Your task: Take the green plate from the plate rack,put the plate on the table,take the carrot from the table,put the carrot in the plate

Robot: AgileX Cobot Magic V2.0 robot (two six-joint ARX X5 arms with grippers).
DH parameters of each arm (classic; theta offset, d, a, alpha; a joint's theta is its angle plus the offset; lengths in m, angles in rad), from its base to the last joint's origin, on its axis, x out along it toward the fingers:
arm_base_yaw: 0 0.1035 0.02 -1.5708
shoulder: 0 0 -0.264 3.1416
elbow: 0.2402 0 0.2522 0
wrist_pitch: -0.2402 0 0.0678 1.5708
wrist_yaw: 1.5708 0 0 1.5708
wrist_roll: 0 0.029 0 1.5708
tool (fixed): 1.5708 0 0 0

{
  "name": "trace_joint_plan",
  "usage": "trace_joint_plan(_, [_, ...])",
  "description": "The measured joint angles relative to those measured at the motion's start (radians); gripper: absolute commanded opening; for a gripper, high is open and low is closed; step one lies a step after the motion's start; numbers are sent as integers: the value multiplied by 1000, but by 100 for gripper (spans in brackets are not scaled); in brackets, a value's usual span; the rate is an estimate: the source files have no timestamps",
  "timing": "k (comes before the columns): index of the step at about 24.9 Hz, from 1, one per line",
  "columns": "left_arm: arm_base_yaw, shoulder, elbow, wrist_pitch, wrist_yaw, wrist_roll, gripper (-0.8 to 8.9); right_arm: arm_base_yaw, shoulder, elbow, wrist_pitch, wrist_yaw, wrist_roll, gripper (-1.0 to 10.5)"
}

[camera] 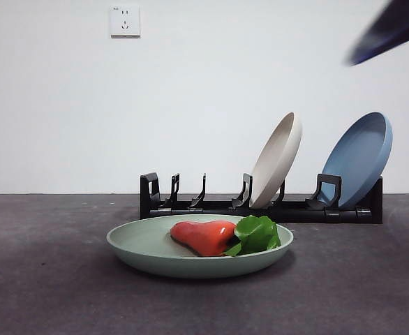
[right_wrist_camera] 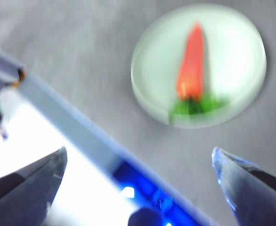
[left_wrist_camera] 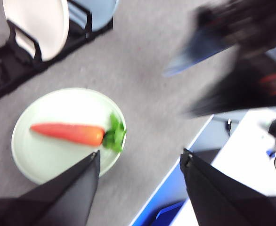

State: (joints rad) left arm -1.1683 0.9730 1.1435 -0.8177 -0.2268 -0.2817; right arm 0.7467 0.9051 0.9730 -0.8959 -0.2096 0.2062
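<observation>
Front view: the round, shallow pale mint-green plate (camera: pixel 155 246) lies flat on the dark grey mottled table (camera: pixel 44 293), at 6 o'clock of the long black plastic plate rack (camera: pixel 190 204). The glossy orange-red toy carrot (camera: pixel 204 237) rests in it, leaves toward 3 o'clock. A cream-beige plate (camera: pixel 277 160) and a blue plate (camera: pixel 358 158) lean in the rack.

Left wrist view: the left gripper (left_wrist_camera: pixel 140 162) hangs above the table – jaws released, empty – beside the plate's edge.

Right wrist view: blurred; the right gripper (right_wrist_camera: pixel 139 157) is spread wide, empty, well apart from the plate.
</observation>
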Motion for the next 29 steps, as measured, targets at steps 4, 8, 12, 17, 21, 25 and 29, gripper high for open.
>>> trace_joint_plan(4, [0, 0, 0, -37, 1, 0, 282, 0, -126, 0, -142, 0, 0, 529])
trace_joint_plan(8, [0, 0, 0, -50, 1, 0, 263, 0, -201, 0, -191, 0, 0, 241])
trace_joint_plan(12, [0, 0, 0, -58, 1, 0, -7, 0, -242, 0, -196, 0, 0, -8])
trace_joint_plan(17, [0, 0, 0, -60, 1, 0, -5, 0, -246, 0, -196, 0, -2, -7])
trace_joint_plan(21, [0, 0, 0, -60, 0, -1, -4, 0, -243, 0, -196, 1, -3, 1])
trace_joint_plan(25, [0, 0, 0, -60, -2, -1, -4, 0, -243, 0, -196, 1, -2, 1])
trace_joint_plan(29, [0, 0, 0, -60, -2, -1, -4, 0, -243, 0, -196, 1, -1, 1])
